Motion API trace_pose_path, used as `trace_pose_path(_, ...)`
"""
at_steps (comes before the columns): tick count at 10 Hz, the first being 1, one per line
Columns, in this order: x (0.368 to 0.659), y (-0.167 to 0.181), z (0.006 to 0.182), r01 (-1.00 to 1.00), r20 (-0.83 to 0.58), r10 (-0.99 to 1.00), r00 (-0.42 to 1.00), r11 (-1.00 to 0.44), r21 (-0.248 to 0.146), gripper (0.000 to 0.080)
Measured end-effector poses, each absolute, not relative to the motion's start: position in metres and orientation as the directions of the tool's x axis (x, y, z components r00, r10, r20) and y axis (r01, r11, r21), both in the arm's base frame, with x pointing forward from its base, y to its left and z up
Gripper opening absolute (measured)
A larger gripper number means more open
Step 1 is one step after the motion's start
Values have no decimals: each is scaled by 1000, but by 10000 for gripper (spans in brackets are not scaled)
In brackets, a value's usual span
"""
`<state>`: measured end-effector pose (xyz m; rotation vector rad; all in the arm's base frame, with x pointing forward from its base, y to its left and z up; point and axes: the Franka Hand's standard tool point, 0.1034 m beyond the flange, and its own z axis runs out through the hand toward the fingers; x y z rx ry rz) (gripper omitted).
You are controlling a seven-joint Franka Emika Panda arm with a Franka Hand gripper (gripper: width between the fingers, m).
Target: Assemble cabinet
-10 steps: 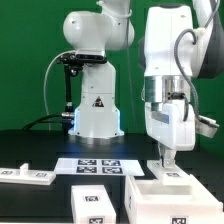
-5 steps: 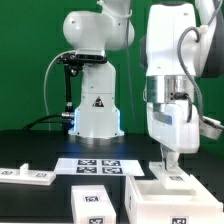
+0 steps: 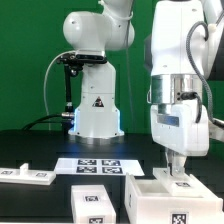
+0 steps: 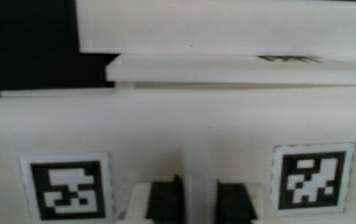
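Observation:
The cabinet (image 3: 160, 203) is a white box of flat panels with black-and-white tags, low on the exterior view's right. My gripper (image 3: 177, 167) holds a separate white tagged panel by its upright handle, over the open box. In the wrist view the gripper (image 4: 198, 203) shows two dark fingers (image 4: 157, 203) close together, shut, just over a white cabinet panel (image 4: 184, 130) that carries two tags. Only a thin pale strip shows between them, and it is most likely gripped. Beyond that panel lies another white part (image 4: 228, 40).
A loose white panel with a tag (image 3: 95, 203) lies beside the cabinet toward the exterior view's left. A small white tagged piece (image 3: 28, 175) sits at the far left. The marker board (image 3: 95, 165) lies in front of the white arm base (image 3: 95, 105).
My gripper and wrist have shifted slightly toward the exterior view's right, carrying the held panel along over the open box. The jaws stay shut.

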<state>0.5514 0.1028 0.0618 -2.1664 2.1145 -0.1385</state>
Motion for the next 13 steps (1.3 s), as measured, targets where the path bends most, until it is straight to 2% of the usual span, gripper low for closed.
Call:
trace_pose_path(1, 552, 103, 62, -989, -12, -1000, 25, -23, -143, 64)
trace_pose_path(4, 578, 103, 64, -985, -1, -1000, 26, -25, -170, 64)
trace_pose_path(7, 589, 103, 64, -986, -1, -1000, 15, -15, -166, 64)
trace_pose_path(10, 592, 104, 61, -992, -10, -1000, -2, 3, -128, 64)
trace_pose_path(13, 592, 103, 62, -992, -11, -1000, -7, 8, -124, 77)
